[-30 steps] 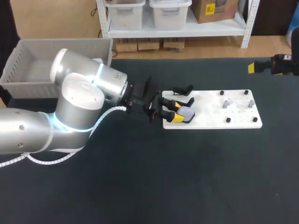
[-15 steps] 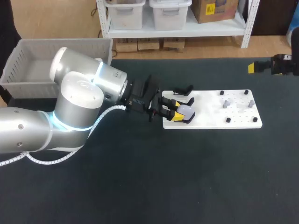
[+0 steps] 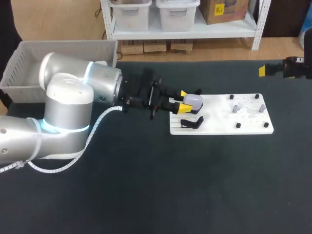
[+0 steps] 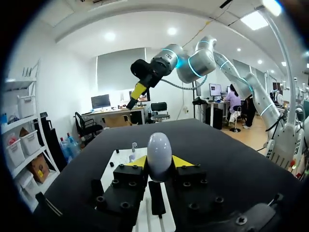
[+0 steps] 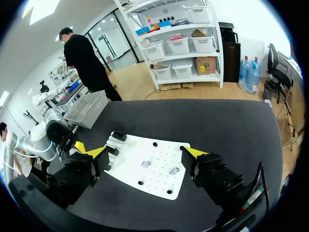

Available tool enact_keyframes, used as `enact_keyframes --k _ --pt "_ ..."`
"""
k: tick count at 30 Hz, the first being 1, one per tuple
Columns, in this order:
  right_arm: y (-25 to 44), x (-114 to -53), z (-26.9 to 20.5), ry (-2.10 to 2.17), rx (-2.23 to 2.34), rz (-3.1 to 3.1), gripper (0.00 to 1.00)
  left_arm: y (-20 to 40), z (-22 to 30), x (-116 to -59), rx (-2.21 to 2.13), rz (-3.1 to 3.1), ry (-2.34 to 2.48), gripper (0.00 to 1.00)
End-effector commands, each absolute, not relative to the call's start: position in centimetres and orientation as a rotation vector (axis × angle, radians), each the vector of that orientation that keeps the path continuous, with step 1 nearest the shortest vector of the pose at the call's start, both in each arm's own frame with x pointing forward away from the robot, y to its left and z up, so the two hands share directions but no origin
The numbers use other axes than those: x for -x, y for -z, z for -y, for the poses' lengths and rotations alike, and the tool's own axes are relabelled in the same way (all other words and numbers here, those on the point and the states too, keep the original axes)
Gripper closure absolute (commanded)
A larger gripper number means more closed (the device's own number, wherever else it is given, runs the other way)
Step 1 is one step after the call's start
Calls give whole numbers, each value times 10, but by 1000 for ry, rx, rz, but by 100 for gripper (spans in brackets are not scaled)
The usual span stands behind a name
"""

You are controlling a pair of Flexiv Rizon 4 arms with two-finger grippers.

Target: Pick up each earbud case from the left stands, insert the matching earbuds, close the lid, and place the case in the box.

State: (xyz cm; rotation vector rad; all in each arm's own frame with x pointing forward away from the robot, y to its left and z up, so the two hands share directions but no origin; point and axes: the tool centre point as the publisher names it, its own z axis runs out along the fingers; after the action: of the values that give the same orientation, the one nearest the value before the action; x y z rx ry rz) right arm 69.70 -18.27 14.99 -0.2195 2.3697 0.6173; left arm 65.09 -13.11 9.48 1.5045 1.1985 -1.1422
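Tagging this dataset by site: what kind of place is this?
Probably a robotics lab bench: white pegged fixture board on a black table, grey box at its corner, left gripper holding an earbud case.

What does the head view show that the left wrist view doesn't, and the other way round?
Only the head view: the grey box. Only the left wrist view: most of the right arm, arching above the far end of the table. Both: the left gripper shut on the earbud case over the white board.

Smooth glossy plastic earbud case [image 3: 191, 101]; matt black table [image 3: 195, 185].
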Motion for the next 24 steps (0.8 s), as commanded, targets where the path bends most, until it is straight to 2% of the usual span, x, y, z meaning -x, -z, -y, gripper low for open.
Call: enact_keyframes --k 1,24 --pt "-149 -697 183 -619 221 -2368 0 -98 136 -648 -1462 -1176 1156 100" --pt "-149 -697 183 -619 221 -2368 0 -102 143 -642 -1362 -1126 1261 100"
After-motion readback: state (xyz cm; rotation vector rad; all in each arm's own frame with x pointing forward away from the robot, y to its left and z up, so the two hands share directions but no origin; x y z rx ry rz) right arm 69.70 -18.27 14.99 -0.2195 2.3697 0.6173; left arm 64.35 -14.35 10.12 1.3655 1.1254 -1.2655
